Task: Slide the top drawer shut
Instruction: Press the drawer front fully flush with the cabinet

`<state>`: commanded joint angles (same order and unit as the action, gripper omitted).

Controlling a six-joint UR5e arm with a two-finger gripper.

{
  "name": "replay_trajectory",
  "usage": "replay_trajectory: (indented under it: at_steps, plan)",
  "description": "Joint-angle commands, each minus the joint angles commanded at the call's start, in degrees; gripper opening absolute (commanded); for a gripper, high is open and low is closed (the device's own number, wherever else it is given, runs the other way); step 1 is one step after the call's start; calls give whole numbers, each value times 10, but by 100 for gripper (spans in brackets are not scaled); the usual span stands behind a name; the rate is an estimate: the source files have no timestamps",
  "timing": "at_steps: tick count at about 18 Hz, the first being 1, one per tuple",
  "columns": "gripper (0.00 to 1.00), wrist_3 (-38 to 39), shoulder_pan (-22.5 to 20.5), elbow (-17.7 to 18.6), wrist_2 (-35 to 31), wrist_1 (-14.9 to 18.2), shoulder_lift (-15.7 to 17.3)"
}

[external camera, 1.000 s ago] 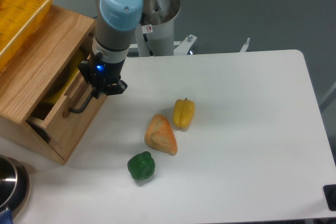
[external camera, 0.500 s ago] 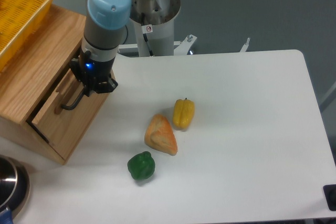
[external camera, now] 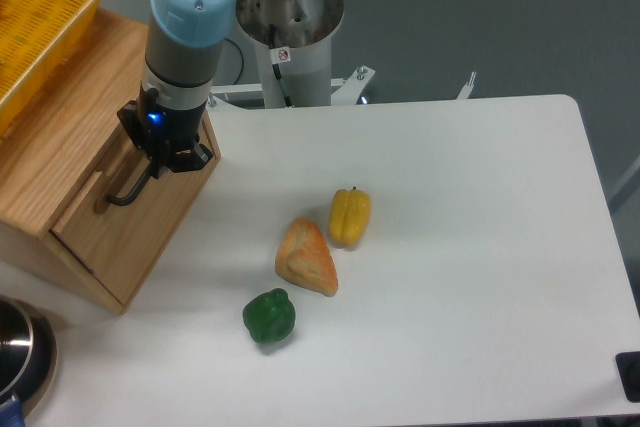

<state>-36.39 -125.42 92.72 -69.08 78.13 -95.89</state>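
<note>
Now the top drawer [external camera: 125, 222] sits almost flush, its handle [external camera: 127, 190] at the jaws.

Over the last second I see the light oak-coloured wooden top drawer with its long black bar handle [external camera: 128, 187] go from well pulled out, with a yellow object and a dark gap showing inside, to almost pushed in, its front panel now a little proud of the cabinet face and the gap narrow. The black two-finger pincer [external camera: 165, 155] has travelled left and slightly up with the drawer front, staying at the upper end of the bar handle. The blue-capped grey arm [external camera: 186, 22] has shifted left with it.
</note>
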Motion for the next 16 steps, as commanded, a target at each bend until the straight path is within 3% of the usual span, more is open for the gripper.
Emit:
replay_trajectory:
  at_steps: [16]
  plan:
    - [0,14,18,-2,0,-1,4]
